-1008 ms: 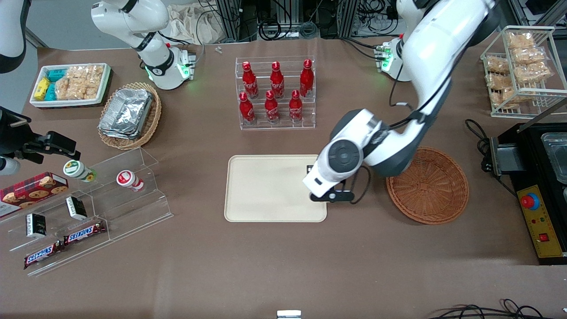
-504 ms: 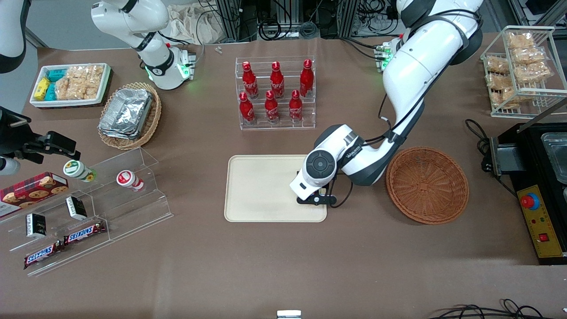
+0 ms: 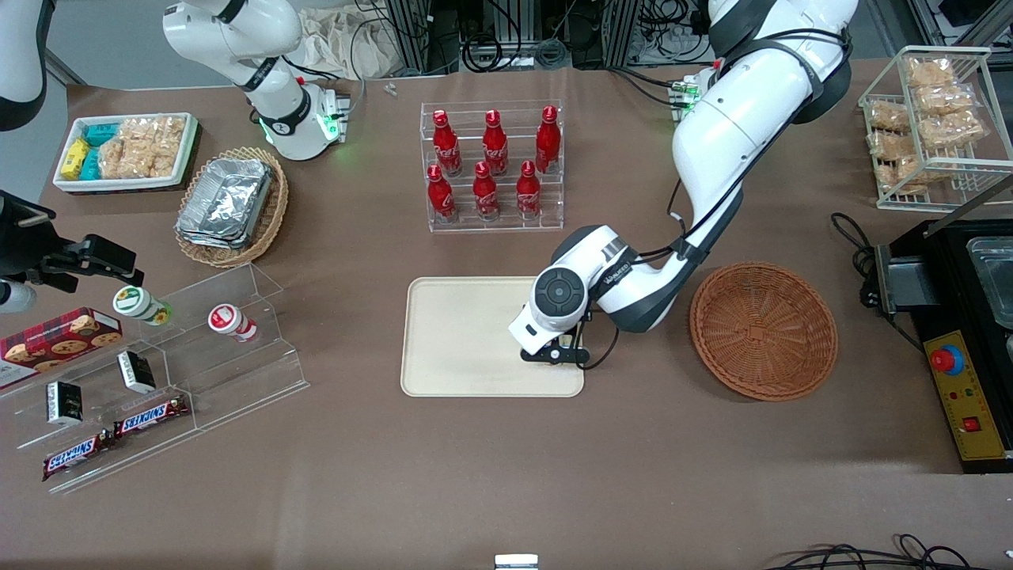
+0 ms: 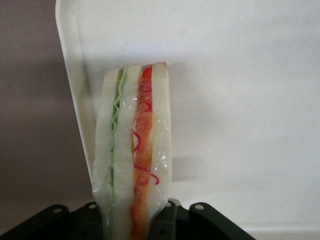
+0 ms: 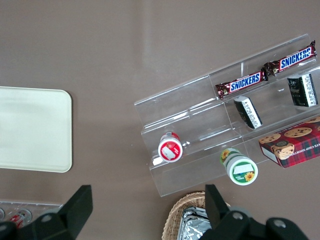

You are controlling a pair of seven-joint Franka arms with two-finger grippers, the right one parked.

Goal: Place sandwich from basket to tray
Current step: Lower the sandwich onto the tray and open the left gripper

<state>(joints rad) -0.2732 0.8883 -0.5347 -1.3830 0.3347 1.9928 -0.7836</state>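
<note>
Your left gripper sits over the tray, at the tray's end nearest the basket, with its fingers closed on the sandwich. In the wrist view the sandwich stands out from between the fingers, over the tray surface just beside its rim; you cannot tell whether it touches the tray. From the front view the wrist housing hides the sandwich altogether. It is one wedge: three pale bread slices, a green layer between one pair, an orange-red layer with thin red curls between the other, under a glossy clear wrap. One basket, reddish-brown wicker, lies just beside the tray toward the working arm's end of the table, with nothing visible in it. Farther from the front camera than the tray stands a clear rack of six red bottles. Toward the parked arm's end you have a tan wicker basket of foil containers, a white bin of snacks, and a clear stepped stand carrying two Snickers bars, two round tubs and two small dark packets, with a cookie box beside it. A wire rack of snack bags stands toward the working arm's end.
</note>
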